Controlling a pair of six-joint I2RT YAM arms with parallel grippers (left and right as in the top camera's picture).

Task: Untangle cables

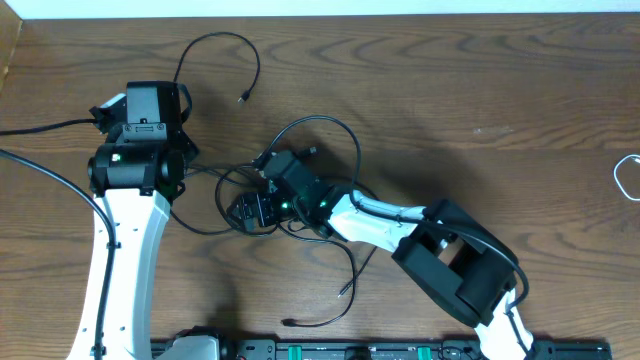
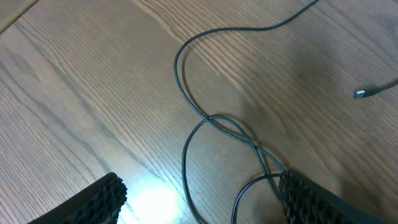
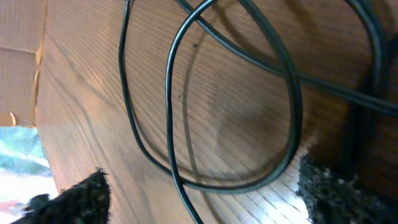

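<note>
Right tool (image 3: 205, 196) astride black cables (image 3: 169, 112); white cable (image 1: 616, 178) apparently apart

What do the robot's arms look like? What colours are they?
Both the left arm and right arm have white tube sections with chunky black joints, tiny green lights, and thick black wires running to them. Their jaws end in bumpy black pads.

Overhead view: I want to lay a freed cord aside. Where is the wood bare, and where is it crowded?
Bare: the wide stretch of table between the right arm and the white cable, and the near corner outside the left arm. Crowded: the middle, where black cables loop between both arms and trail toward the near edge.
</note>
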